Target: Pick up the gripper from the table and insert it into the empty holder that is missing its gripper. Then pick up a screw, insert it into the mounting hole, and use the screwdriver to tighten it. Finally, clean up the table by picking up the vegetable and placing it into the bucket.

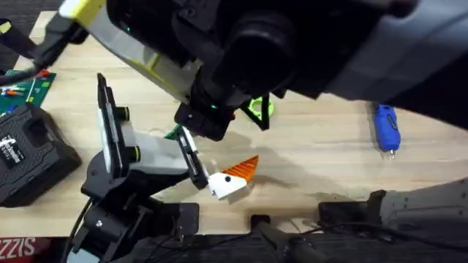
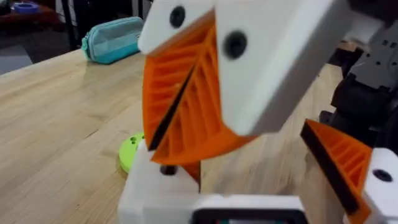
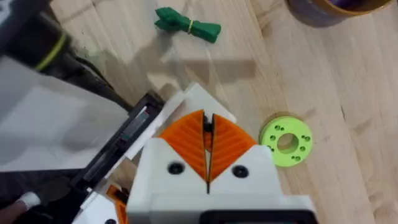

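My right gripper [image 3: 207, 121] has its orange ribbed pads pressed together; a dark sliver sits in the seam, and I cannot tell what it is. In the left wrist view this shut gripper [image 2: 158, 146] points down at a white block [image 2: 146, 190] with a dark hole. Another white finger with an orange pad [image 2: 342, 158] stands beside it. A black rail on a white plate [image 3: 127, 137], seemingly the holder, lies against the right gripper. The green vegetable [image 3: 186, 25] lies beyond it. At the table's right rests the blue screwdriver [image 1: 385, 128]. The screw is hidden.
A lime-green ring [image 3: 286, 140] lies close to the right gripper. A round orange-brown rim [image 3: 333, 6], maybe the bucket, peeks in past it. The right arm [image 1: 307, 44] looms dark over the far table. A black box [image 1: 33, 153] sits left, a teal pouch [image 2: 115, 37] farther off.
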Controlling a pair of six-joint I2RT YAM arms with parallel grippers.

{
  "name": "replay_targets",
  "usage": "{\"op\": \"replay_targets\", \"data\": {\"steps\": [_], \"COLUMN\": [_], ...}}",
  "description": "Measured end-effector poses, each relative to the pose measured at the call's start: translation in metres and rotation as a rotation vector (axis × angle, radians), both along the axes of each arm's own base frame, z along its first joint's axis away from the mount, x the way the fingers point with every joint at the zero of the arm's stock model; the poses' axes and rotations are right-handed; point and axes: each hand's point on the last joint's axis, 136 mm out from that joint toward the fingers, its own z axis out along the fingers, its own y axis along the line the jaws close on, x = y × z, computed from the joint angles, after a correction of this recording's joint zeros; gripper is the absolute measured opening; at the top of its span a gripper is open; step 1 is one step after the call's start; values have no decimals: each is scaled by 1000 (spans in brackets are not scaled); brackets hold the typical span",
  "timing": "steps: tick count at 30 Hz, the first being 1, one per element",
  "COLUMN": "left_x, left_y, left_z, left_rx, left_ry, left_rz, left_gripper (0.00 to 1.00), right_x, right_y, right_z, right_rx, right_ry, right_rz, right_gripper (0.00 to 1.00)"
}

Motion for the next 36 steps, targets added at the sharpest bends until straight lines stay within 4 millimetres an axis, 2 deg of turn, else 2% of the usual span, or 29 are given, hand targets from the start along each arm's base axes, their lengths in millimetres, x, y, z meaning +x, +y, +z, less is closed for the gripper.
{"op": "replay_targets", "data": {"steps": [14, 15, 16, 17, 19, 20, 26, 27, 28, 31, 33, 36], "left_x": [0, 0, 0, 0, 1, 1, 1, 1, 1, 1, 1, 1], "left_y": [0, 0, 0, 0, 0, 0, 0, 0, 0, 0, 0, 0], "left_z": [0, 0, 0, 0, 0, 0, 0, 0, 0, 0, 0, 0], "left_rx": [-1, -1, -1, -1, -1, -1, -1, -1, -1, -1, -1, -1], "left_ry": [3, 3, 3, 4, 4, 3, 3, 3, 3, 3, 3, 3], "left_rz": [0, 0, 0, 2, 5, 4, 4, 4, 4, 4, 4, 4], "left_gripper": [986, 986, 986, 986, 986, 986, 986, 986, 986, 986, 986, 986], "right_x": [0, 0, 0, 4, 11, 12, 0, -1, 0, 0, 0, -1], "right_y": [3, 3, 3, 0, -3, -3, -4, -6, -14, -23, -33, -39], "right_z": [-3, -3, -3, -1, 4, 7, 27, 32, 47, 60, 65, 61], "right_rx": [-1, -1, -1, -8, -5, 3, 57, 65, 93, 118, 115, 88], "right_ry": [8, 7, 7, -10, -31, -37, -50, -58, -85, -102, -99, -87], "right_rz": [3, 4, 4, -6, -21, -24, 2, 0, -16, -36, -55, -62], "right_gripper": [5, 44, 122, 652, 919, 974, 994, 994, 994, 994, 994, 994]}}
